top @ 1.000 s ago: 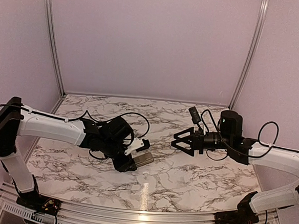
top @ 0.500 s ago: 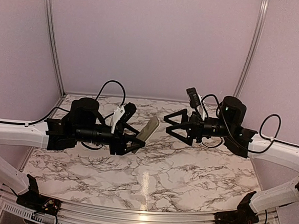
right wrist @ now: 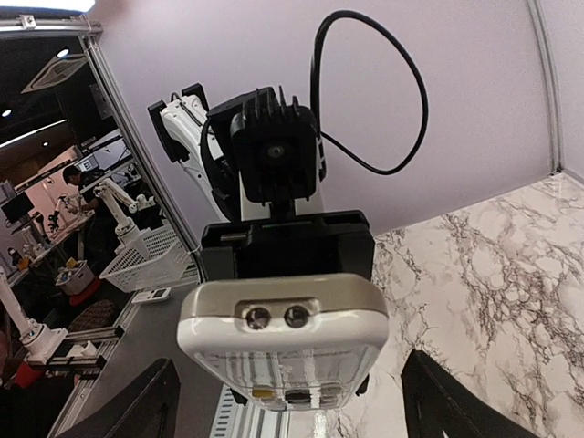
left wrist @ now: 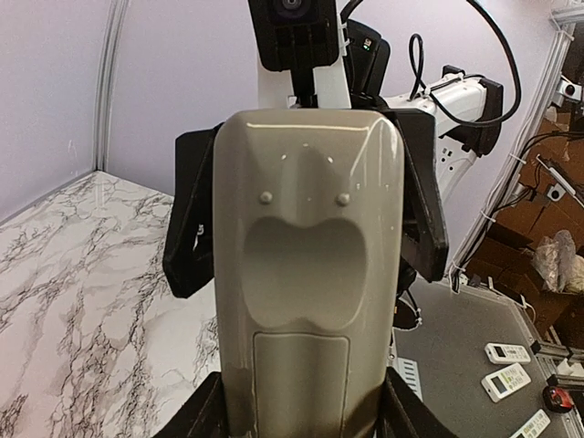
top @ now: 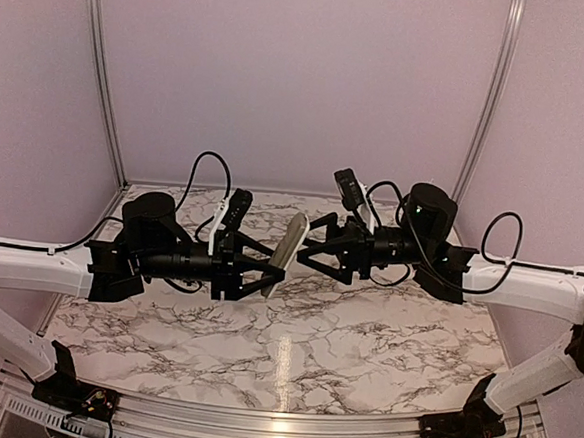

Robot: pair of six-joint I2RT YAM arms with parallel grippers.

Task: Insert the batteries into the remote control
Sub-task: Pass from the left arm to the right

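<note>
Grey-tan remote (top: 288,249): hanging above mid-table, back facing leftward, probably being presented so the recess can be reached.
Left claw (top: 268,270): clamping the remote's lower end.
Right claw (top: 308,252): gaping wide, straddling the remote's top, likely preparing to brace it.
Batteries: showing nowhere.
Table (top: 364,334): white marble, gleaming near.
Walls (top: 302,79): lilac, enclosing left, far, right.

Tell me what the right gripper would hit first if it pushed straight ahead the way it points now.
The remote control, probably. The right gripper points straight at it, jaws open, and its wrist view shows the remote's end centred between them. The left gripper holds it in the air. Gap unclear.
</note>
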